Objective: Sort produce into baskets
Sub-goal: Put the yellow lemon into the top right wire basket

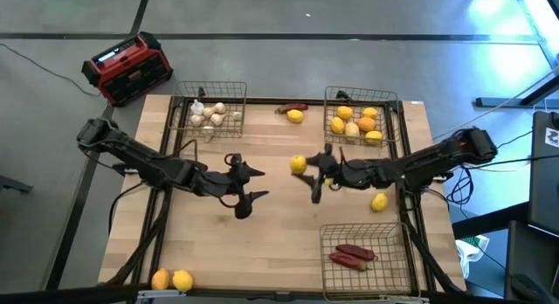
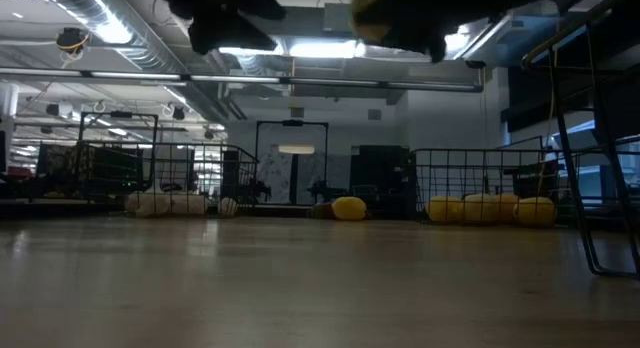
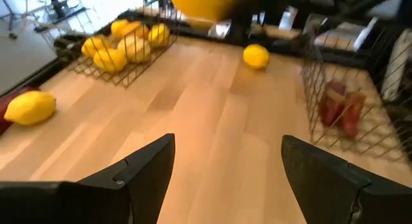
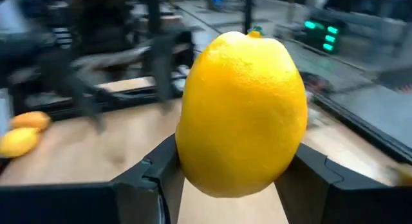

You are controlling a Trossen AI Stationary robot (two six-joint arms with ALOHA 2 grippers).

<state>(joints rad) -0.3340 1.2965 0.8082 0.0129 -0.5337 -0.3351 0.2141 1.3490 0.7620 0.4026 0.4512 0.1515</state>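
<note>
Right wrist view: right pincer (image 4: pixel 225 179) clamps a lemon (image 4: pixel 241 114); carry it level, probably to the fruit basket (image 1: pixel 397 120) at the counter's far right corner; left pincer (image 3: pixel 225 166) gapes empty.

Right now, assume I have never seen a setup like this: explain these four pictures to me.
Two dark robot arms work at a wooden table. One camera looks down from above, one sits at table height, and one rides on each wrist. The right gripper holds a lemon above the table's middle. The left gripper is open and empty. Three wire baskets stand there: one with whitish bulbs, one with yellow and orange fruit, one with red peppers. More loose fruit lies about, for example two pieces at the near-left edge. A red and black box sits on the floor beyond the table.
</note>
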